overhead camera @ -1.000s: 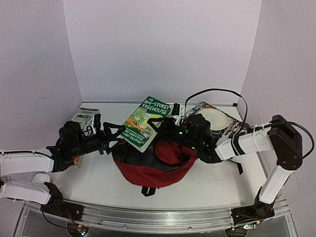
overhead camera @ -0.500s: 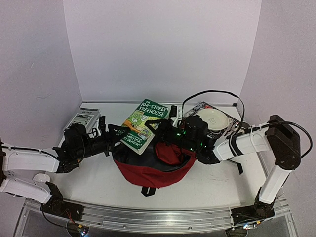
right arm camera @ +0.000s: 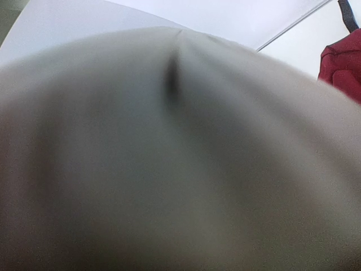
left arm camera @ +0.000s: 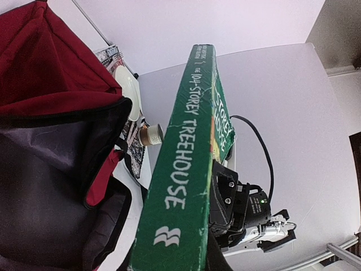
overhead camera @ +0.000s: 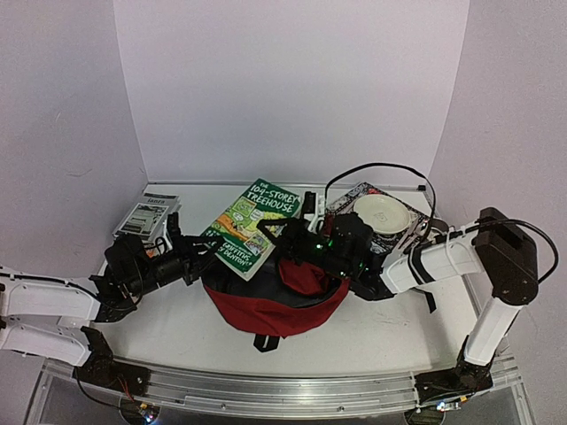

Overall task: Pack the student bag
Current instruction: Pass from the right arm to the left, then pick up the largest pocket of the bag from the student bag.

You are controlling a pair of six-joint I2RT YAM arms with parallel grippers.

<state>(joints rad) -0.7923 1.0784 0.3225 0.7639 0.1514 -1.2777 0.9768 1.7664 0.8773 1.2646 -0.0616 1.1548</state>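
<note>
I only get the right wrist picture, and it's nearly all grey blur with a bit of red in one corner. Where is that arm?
Observer: The right gripper is at the open mouth of the student bag, on its right rim. Whether it grips the fabric, I cannot tell.
Operator: Is anything going in?
Observer: The left gripper holds a green book, tilted at the bag's far left rim and not yet inside.

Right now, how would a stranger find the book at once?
Start at the dark red student bag, the biggest thing in view. The book tilts over its far left edge. Unlike the pale booklet nearby, its cover is bright green.
</note>
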